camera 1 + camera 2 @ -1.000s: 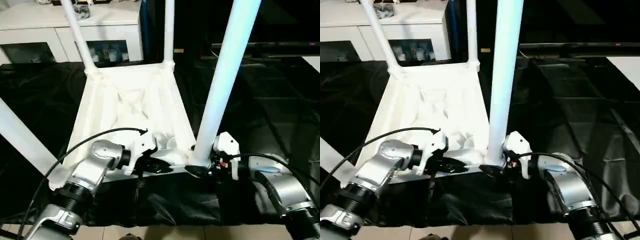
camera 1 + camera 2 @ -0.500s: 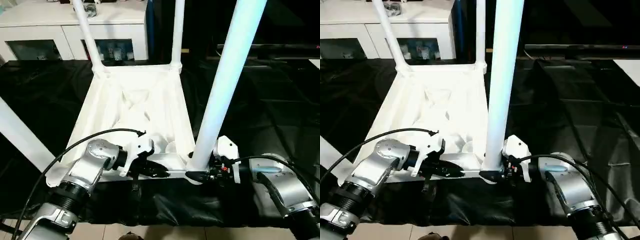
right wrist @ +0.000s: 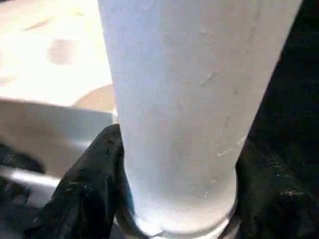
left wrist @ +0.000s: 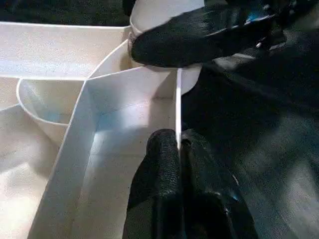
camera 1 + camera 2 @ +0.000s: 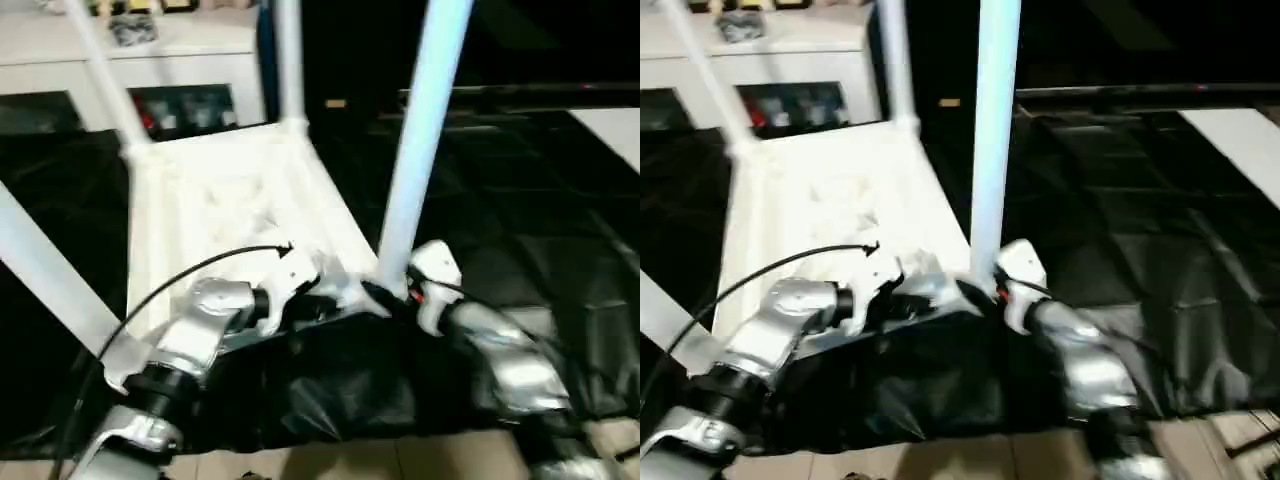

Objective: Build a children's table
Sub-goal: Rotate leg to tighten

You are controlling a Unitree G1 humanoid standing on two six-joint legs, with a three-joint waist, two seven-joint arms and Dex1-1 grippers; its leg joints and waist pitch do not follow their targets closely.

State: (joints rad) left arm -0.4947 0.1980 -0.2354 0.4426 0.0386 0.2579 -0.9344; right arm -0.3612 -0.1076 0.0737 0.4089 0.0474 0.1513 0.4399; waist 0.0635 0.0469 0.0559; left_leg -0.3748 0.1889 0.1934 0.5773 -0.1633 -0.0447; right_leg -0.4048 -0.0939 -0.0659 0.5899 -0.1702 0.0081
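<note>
The children's table [image 5: 230, 200] lies upside down on a black cloth, its four white legs pointing up. My left gripper [image 5: 305, 303] is at the near edge, shut on the thin raised rim [image 4: 178, 99], which stands between its two fingers [image 4: 159, 164]. My right gripper [image 5: 388, 293] is shut around the base of the near right leg [image 5: 415, 140], just above the corner socket. Its black fingers [image 3: 89, 184] press on both sides of that leg [image 3: 189, 99]. One of those fingers [image 4: 199, 35] also crosses the left wrist view at the socket.
A near left leg [image 5: 45, 275] slants out to the left, and two far legs [image 5: 288, 60] stand at the back. A white cabinet [image 5: 190, 40] with shelf openings lies behind the table. Black cloth [image 5: 520, 200] covers the ground to the right; light floor [image 5: 400, 460] shows at the front.
The whole picture has shifted and tilted, so the camera moved. Both grippers keep the same holds on the rim and the near right leg.
</note>
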